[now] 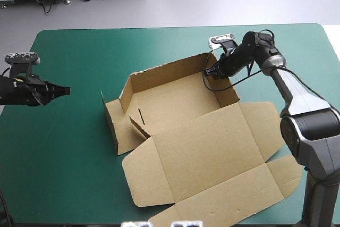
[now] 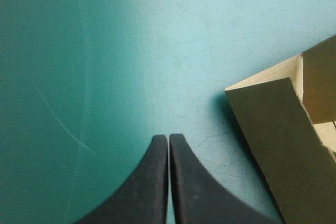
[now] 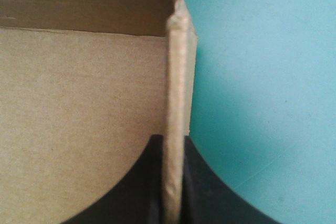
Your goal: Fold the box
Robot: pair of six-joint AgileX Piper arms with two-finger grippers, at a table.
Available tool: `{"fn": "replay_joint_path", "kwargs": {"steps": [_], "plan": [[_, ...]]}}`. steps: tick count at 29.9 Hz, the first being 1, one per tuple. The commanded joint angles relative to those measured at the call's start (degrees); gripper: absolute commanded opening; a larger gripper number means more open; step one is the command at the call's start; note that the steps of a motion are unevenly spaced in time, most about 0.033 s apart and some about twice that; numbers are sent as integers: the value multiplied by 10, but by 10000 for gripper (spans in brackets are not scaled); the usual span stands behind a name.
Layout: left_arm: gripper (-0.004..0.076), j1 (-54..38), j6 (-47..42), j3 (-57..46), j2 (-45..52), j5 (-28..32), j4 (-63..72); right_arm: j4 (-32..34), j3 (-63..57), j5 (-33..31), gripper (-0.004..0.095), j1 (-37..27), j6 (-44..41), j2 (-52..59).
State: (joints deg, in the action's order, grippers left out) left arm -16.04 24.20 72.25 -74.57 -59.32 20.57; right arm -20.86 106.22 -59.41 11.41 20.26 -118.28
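No legible txt, labels, brands, nos. or signs in any view.
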Motion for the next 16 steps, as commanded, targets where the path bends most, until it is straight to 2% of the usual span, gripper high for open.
{"fn": "replay_joint_path", "kwargs": {"steps": [1, 6, 10, 16], "plan": [[3, -1, 9, 16, 14, 16, 22, 2, 17, -4, 48, 0, 31, 21], [3, -1, 20, 16, 14, 17, 22, 2, 40, -4, 213, 0, 28, 21], [3, -1, 26, 16, 14, 16, 22, 3, 88, -28, 348, 0, 28, 21], [3, -1, 37, 16, 14, 16, 21, 4, 173, -100, 379, 0, 22, 21]]}}
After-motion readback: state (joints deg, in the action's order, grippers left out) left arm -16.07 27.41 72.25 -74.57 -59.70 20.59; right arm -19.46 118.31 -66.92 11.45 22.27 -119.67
